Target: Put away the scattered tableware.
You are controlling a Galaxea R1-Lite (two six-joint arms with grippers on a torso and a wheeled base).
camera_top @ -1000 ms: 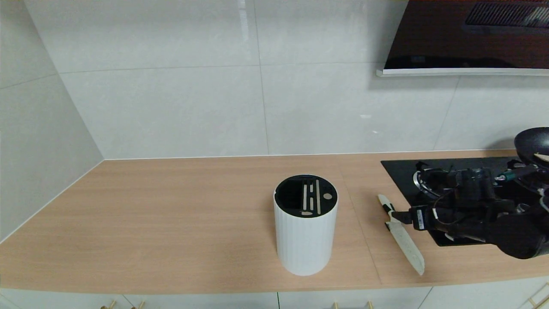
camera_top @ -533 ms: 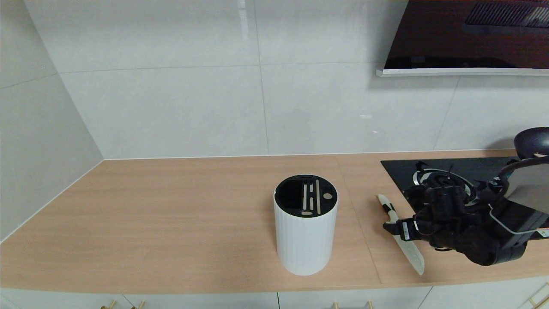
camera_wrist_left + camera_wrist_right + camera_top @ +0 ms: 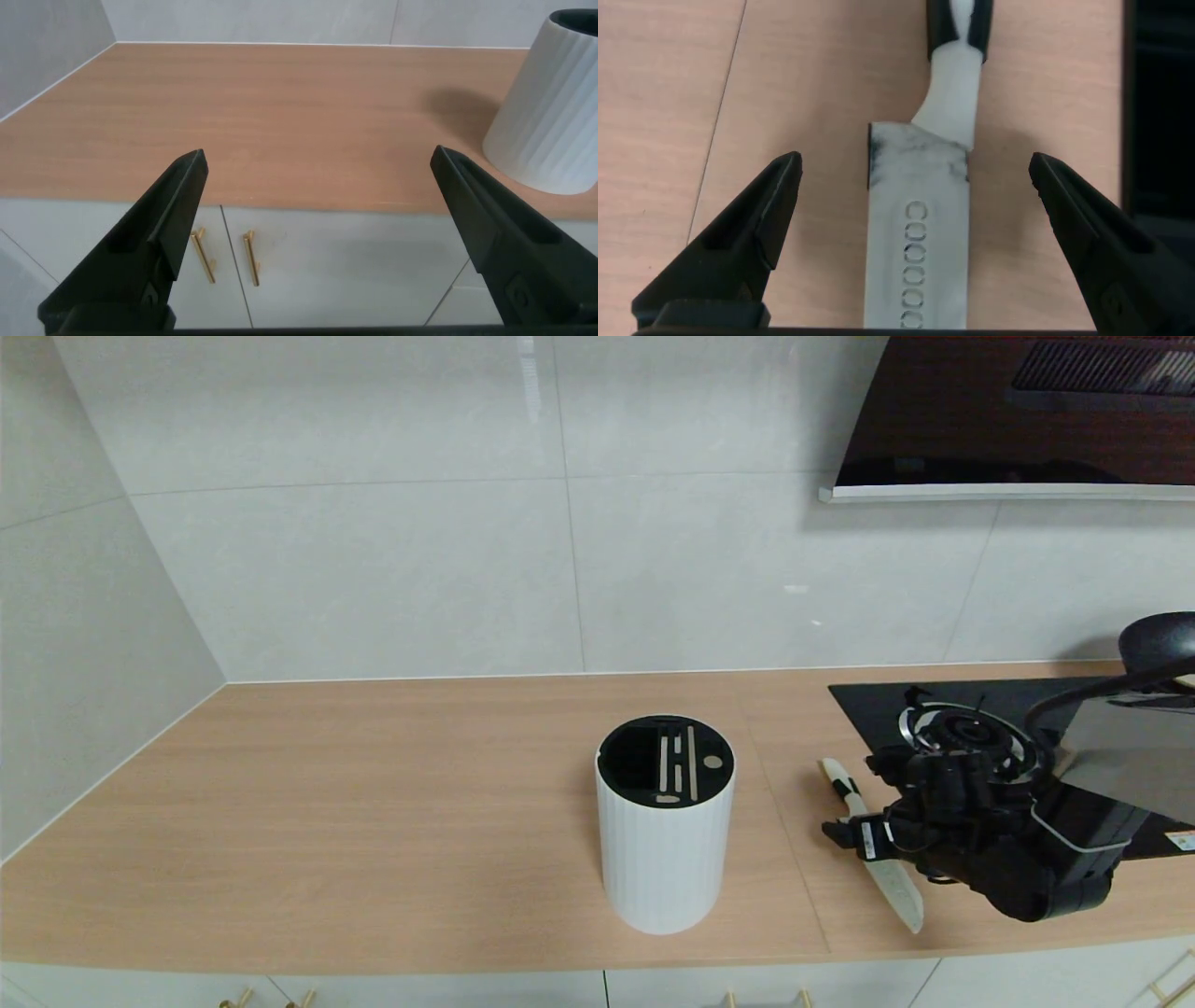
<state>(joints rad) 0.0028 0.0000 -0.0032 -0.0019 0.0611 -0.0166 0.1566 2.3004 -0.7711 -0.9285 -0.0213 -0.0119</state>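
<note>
The counter (image 3: 373, 803) is matt wood grain, the ribbed holder (image 3: 665, 859) matt white, the knife blade (image 3: 920, 233) speckled and dimpled.

A wooden counter (image 3: 373, 821) runs along a grey tiled wall (image 3: 373, 523). At its right end sits a black hob (image 3: 868, 709) with a burner (image 3: 966, 733), a dark pan (image 3: 1158, 644) behind and a range hood (image 3: 1008, 420) above. Brass cabinet handles (image 3: 250, 257) show below.
</note>
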